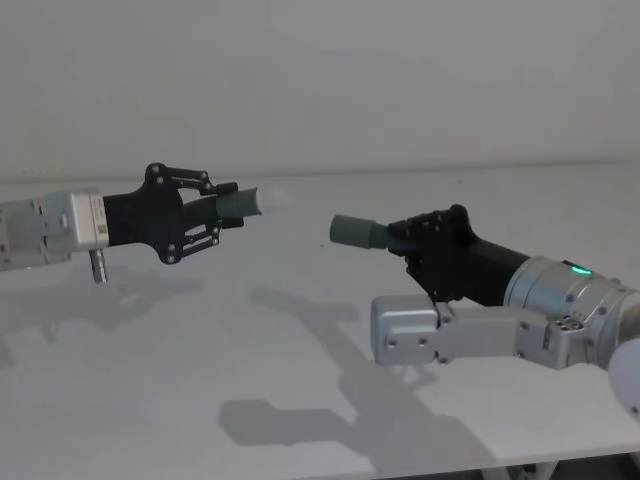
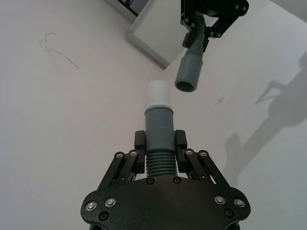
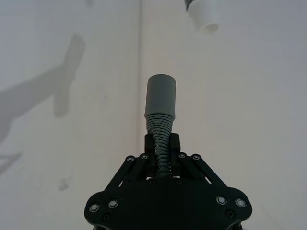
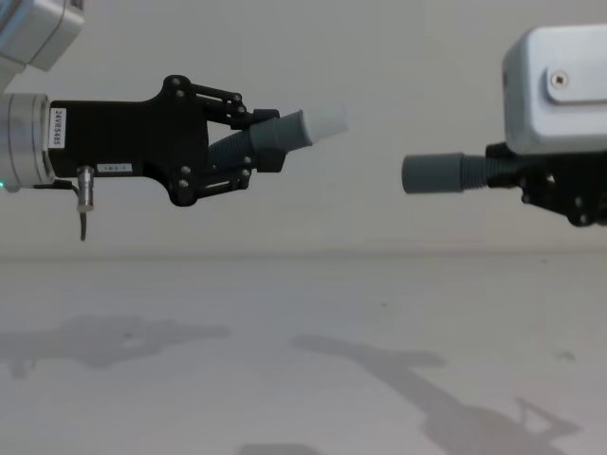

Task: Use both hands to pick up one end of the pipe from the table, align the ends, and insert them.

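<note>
Both pipe pieces hang in the air above the table (image 1: pixel 300 390), their ends facing each other across a short gap. My left gripper (image 1: pixel 228 211) (image 2: pixel 159 143) (image 4: pixel 248 144) is shut on the piece with the white tip (image 1: pixel 272 200) (image 2: pixel 158 95) (image 4: pixel 324 121), which tilts slightly upward. My right gripper (image 1: pixel 402 238) (image 3: pixel 161 143) (image 4: pixel 527 176) is shut on the ribbed piece with the grey collar (image 1: pixel 352 230) (image 3: pixel 160 95) (image 4: pixel 432 173), held level. In the chest view the white tip sits a little higher than the collar. The ends do not touch.
The white table (image 4: pixel 285 360) lies bare below both arms, carrying only their shadows. A pale wall (image 1: pixel 400 80) rises behind it. In the left wrist view a grey-framed panel (image 2: pixel 153 38) lies beyond the right gripper.
</note>
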